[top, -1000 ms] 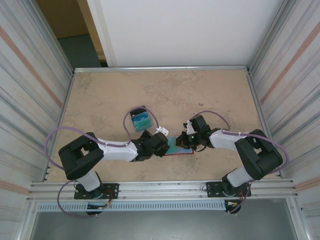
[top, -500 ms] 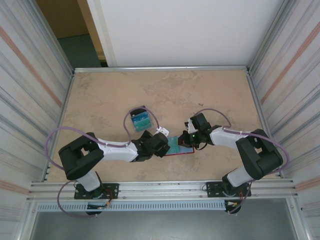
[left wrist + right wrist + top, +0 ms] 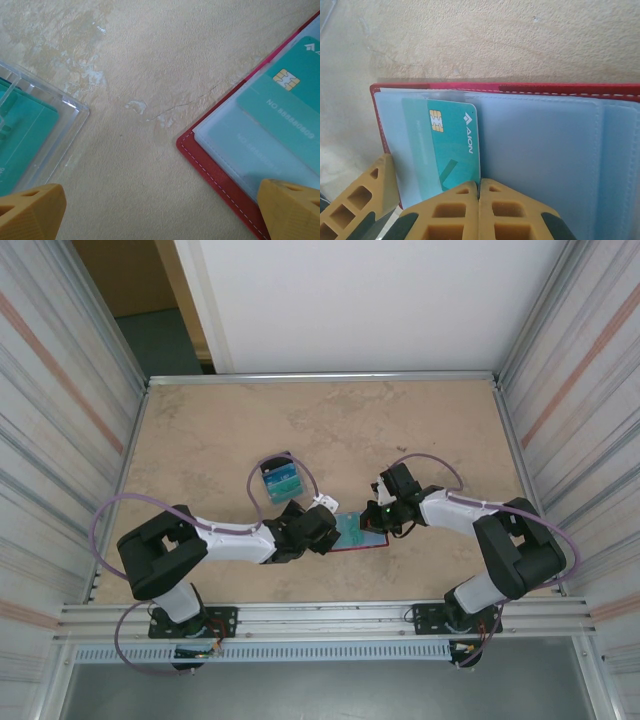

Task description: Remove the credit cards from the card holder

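The right pincer was shut, its ribbed yellow tips meeting at the near edge of a glossy teal chip card. The card lay in the open, stitched dark-red card holder. The left pincer gaped wide and held nothing, one tip over the holder's corner.

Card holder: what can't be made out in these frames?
Right wrist: the lower end of the green card sits behind the shut right gripper; whether it pinches the card is unclear.
Left wrist: the card holder is cut off by the right edge; print under its frosted sleeve is blurred.
Top external: the clear box is too small to count its cards.
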